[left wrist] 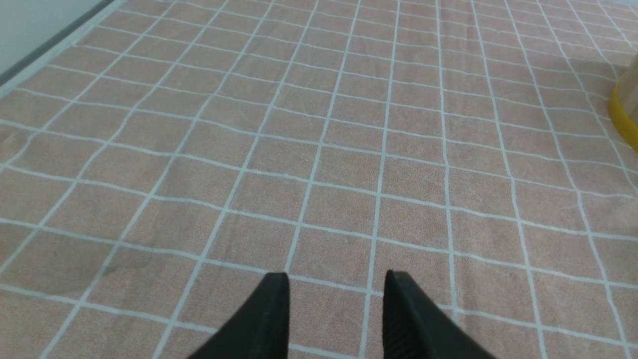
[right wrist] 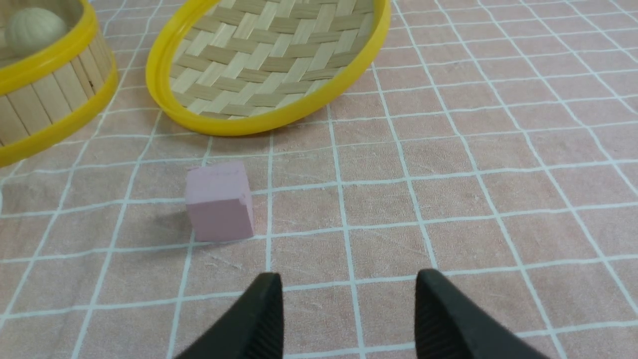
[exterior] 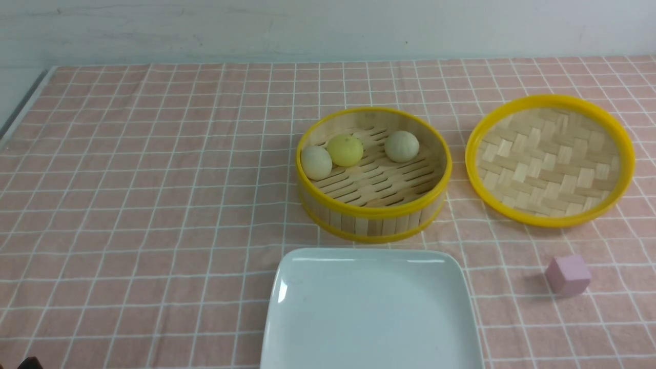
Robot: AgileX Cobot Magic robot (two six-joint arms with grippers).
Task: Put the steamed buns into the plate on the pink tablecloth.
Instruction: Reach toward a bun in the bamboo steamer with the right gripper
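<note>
Tablecloth (exterior: pixel 154 205) pink, white grid. Plate (exterior: pixel 371 312) at near edge. Steamer (exterior: pixel 374 218) just behind plate, lid (exterior: pixel 548 161) to its right. Left gripper (left wrist: pixel 336 279) jaws apart, nothing between, over cloth. Right gripper (right wrist: pixel 349 281) jaws wider, nothing held, near cube (right wrist: pixel 219 202). Buns in steamer, well apart from both grippers: left white bun (exterior: pixel 316 162) just beside yellow bun (exterior: pixel 345 150), right white bun (exterior: pixel 402 146) apart. Round, no long axis.
</note>
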